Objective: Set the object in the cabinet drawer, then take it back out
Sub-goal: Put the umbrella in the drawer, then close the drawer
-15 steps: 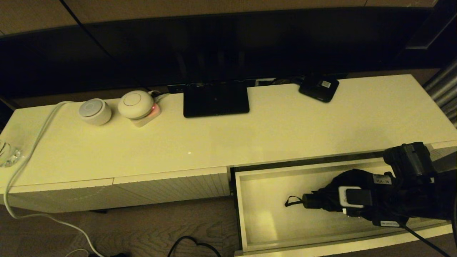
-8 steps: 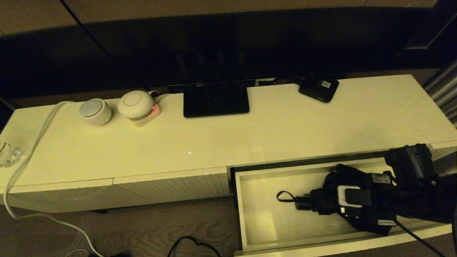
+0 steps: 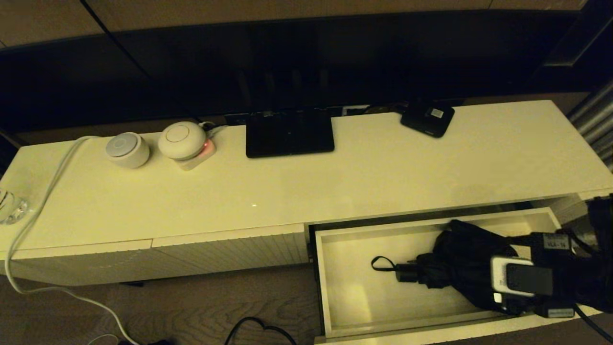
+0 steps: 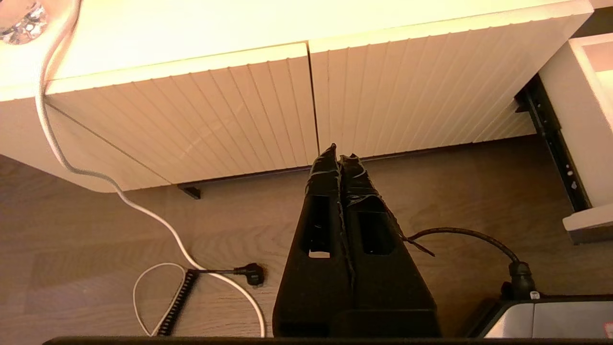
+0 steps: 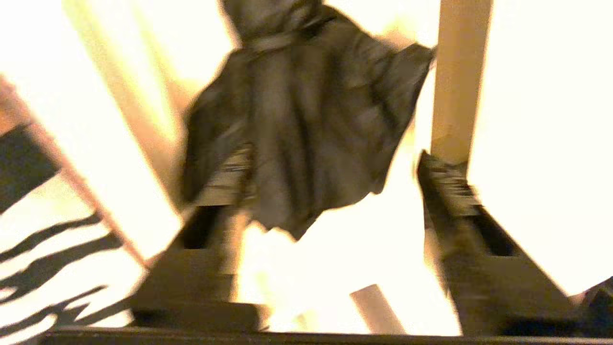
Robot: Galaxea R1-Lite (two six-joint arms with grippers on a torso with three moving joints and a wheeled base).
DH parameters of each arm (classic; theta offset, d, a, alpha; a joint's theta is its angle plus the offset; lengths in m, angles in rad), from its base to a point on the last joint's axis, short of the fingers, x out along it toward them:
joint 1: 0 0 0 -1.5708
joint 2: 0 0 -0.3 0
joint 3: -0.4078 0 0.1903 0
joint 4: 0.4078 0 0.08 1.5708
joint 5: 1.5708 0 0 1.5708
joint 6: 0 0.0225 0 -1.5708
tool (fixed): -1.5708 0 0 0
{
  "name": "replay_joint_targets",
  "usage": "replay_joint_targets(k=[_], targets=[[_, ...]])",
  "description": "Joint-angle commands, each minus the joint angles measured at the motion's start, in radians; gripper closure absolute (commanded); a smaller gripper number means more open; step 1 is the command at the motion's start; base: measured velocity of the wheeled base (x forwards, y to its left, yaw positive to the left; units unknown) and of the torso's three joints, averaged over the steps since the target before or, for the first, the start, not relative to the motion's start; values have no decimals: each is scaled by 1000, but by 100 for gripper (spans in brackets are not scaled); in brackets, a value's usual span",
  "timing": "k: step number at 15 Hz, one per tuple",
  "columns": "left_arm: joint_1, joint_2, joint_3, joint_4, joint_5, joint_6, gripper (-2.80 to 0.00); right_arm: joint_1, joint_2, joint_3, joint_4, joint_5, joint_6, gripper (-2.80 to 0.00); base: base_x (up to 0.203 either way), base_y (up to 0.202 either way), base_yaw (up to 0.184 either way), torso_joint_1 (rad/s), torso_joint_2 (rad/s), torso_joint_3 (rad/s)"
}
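umbrella: black baggy folding umbrella (image 3: pixel 455 261) lying in open cream-white shallow drawer (image 3: pixel 335 306)
right gripper (image 5: pixel 335 191): fingers spread, released, at the fabric end
left gripper (image 4: pixel 339 160): fingers clenched, empty, above floor

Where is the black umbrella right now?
In the head view, the umbrella lies inside the open cabinet drawer on the robot's right, handle pointing left. The right gripper is just beside it with its fingers open.

A long, shiny cream cabinet top (image 3: pixel 335 177) sits in warm yellow light. Below it is a brown wooden floor (image 4: pixel 143 239). Behind it stands a big dark screen (image 3: pixel 287 62) by a brown wall (image 3: pixel 43 19).
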Motion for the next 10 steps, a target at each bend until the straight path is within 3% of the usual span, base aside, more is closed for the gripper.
replay_joint_targets(k=[1,3,10], targets=[[0,0,3,0,0,0,0,29,-152,41,80,1,-11,0,0,0,0,0,0,0],[0,0,3,0,0,0,0,89,-182,75,176,17,-7,0,0,0,0,0,0,0],[0,0,3,0,0,0,0,89,-31,262,134,110,18,0,0,0,0,0,0,0]])
